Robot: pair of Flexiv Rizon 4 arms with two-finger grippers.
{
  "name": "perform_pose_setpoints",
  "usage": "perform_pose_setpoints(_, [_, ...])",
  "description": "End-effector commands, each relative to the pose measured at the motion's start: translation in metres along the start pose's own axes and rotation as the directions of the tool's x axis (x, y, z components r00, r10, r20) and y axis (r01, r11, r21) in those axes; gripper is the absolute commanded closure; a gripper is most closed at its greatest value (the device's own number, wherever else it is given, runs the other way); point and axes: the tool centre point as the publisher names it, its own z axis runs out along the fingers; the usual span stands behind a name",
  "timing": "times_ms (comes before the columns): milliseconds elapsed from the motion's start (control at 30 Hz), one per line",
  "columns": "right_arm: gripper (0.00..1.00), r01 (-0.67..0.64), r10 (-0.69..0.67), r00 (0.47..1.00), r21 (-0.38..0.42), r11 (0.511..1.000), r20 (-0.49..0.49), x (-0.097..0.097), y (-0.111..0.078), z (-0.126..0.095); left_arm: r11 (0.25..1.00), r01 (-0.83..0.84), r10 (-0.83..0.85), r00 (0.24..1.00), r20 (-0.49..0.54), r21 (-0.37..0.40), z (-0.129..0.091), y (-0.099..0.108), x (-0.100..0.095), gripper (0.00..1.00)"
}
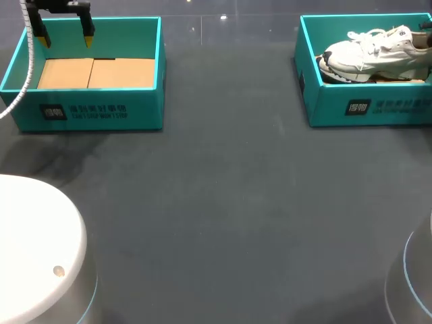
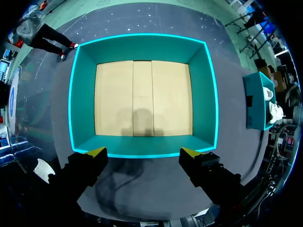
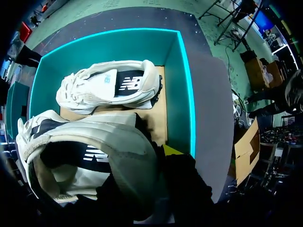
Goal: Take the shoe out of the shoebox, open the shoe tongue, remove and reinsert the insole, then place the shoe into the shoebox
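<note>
A white shoe [image 1: 374, 54] lies in the teal shoebox [image 1: 351, 108] at the far right. In the right wrist view a second white shoe [image 3: 111, 87] lies on its side on that shoebox's [image 3: 177, 94] cardboard floor. The nearer shoe [image 3: 90, 156] is held at its heel collar by my right gripper [image 3: 158, 153], which is shut on it; only one yellow fingertip [image 3: 170, 150] shows. My left gripper [image 1: 65, 37] hangs open over the other teal box [image 1: 94, 111], whose inside [image 2: 142, 97] holds nothing; the left gripper [image 2: 144, 152] grips nothing.
Round parts of my two arms show at the near corners, one left [image 1: 34, 250] and one right [image 1: 415, 283]. A wide stretch of dark grey table [image 1: 229, 175] lies between the two boxes.
</note>
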Motion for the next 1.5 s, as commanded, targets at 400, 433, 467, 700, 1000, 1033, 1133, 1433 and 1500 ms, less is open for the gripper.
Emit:
perform_pose_setpoints(400, [1.00, -0.076, 0.077, 0.995, -0.004, 0.997, 0.061, 0.001, -0.003, -0.050, 1.000, 0.000, 0.000, 1.000, 0.000, 0.000, 0.000, 0.000, 0.000, 0.00])
perform_pose_setpoints(433, [1.00, -0.079, 0.079, 0.995, -0.006, 0.997, 0.066, 0.002, -0.003, -0.055, 1.000, 0.000, 0.000, 1.000, 0.000, 0.000, 0.000, 0.000, 0.000, 0.00])
perform_pose_setpoints(467, [1.00, -0.080, 0.080, 0.995, -0.007, 0.997, 0.067, 0.002, -0.003, -0.061, 1.000, 0.000, 0.000, 1.000, 0.000, 0.000, 0.000, 0.000, 0.000, 0.00])
perform_pose_setpoints(700, [1.00, -0.123, 0.120, 0.986, 0.025, 0.992, 0.119, 0.000, 0.001, -0.091, 1.000, 0.000, 0.000, 1.000, 0.000, 0.000, 0.000, 0.000, 0.000, 0.00])
perform_pose_setpoints(1000, [1.00, -0.164, 0.158, 0.974, 0.025, 0.986, 0.160, 0.010, -0.007, -0.134, 1.000, 0.000, 0.000, 1.000, 0.000, 0.000, 0.000, 0.000, 0.000, 0.00])
perform_pose_setpoints(1033, [1.00, -0.172, 0.166, 0.974, 0.020, 0.985, 0.154, 0.012, -0.010, -0.139, 1.000, 0.000, 0.000, 1.000, 0.000, 0.000, 0.000, 0.000, 0.000, 0.00])
perform_pose_setpoints(1133, [1.00, -0.191, 0.186, 0.971, 0.016, 0.982, 0.148, 0.017, -0.027, -0.150, 1.000, 0.000, 0.000, 1.000, 0.000, 0.000, 0.000, 0.000, 0.000, 0.00])
perform_pose_setpoints(1433, [1.00, -0.219, 0.220, 0.965, -0.020, 0.976, 0.146, 0.040, -0.080, -0.173, 1.000, 0.000, 0.000, 1.000, 0.000, 0.000, 0.000, 0.000, 0.000, 0.00])
perform_pose_setpoints(1500, [1.00, -0.225, 0.226, 0.963, -0.029, 0.974, 0.144, 0.046, -0.091, -0.176, 1.000, 0.000, 0.000, 1.000, 0.000, 0.000, 0.000, 0.000, 0.000, 0.00])
